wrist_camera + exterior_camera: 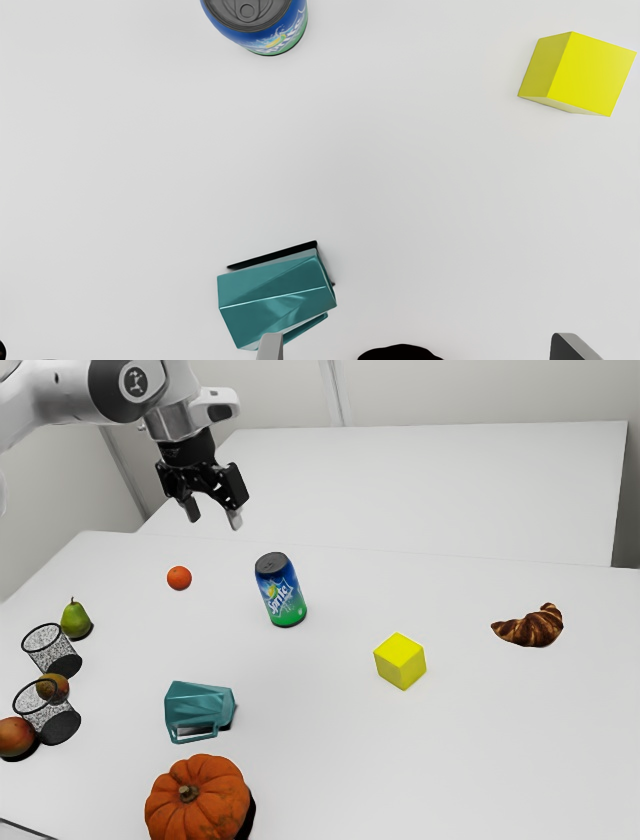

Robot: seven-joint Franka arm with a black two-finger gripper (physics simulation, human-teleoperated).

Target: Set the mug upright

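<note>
Open and empty, the gripper (214, 520) hangs above the table (430, 760); the mug (198, 706) lies on its side below, well apart from it. The step in hand appears to be approach, the next move requiring descent and alignment across the mug's body.

A: Mug (195, 705)?
B: On its side on tabletop (480, 750), pumpkin (200, 800) just before it, can (281, 595) and orange (179, 578) behind.
A: Exterior view's right?
B: Cube (400, 662) right of mug, croissant (530, 628) farther right.
A: Exterior view's left?
B: Pear (75, 620), then far cup (65, 665), near cup (62, 727) before it. Small fruit (52, 687) in or behind near cup, can't tell. Apple (14, 736) just beside near cup.
</note>
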